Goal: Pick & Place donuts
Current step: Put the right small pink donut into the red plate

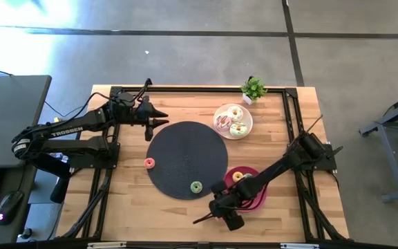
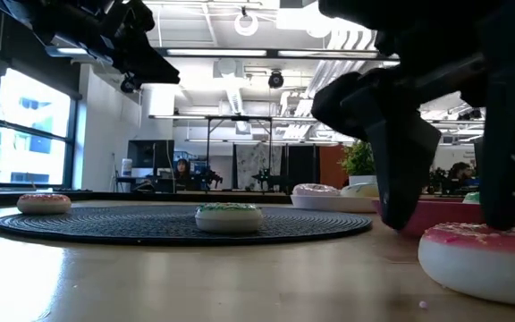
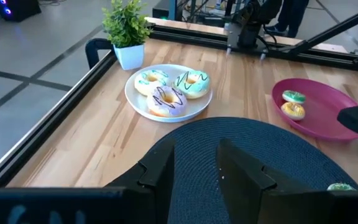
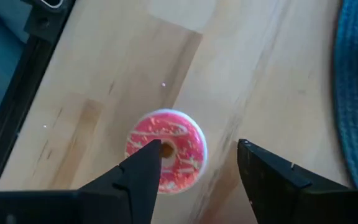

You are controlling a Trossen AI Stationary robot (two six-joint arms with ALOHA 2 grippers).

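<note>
Right gripper: low over the wooden table at its near edge, beside the red plate. Jaws apart, nothing between them. Pink-red donut with pale icing lines lying flat on the bare wood just ahead of the jaws, nearer one finger than the other; not touched, as far as the right wrist view shows. Same donut large at the lower right of the low view, resting on the table below the dark fingers.

Left gripper: raised at the far edge of the black round mat, well apart from every donut. Jaws slightly apart, empty.

Other donuts, placed from the left jaws:
- White plate, ahead and to one side: three larger donuts, pale green, pale purple with dark drizzle, and a third with teal icing, all touching or nearly so.
- Red plate, ahead and to the other side: yellow donut and green donut, side by side.
- On the mat: green-iced small donut near its near rim.
- Pink small donut at the mat's left rim.

Potted plant: upright in a white pot at the far table edge, just beyond the white plate.
</note>
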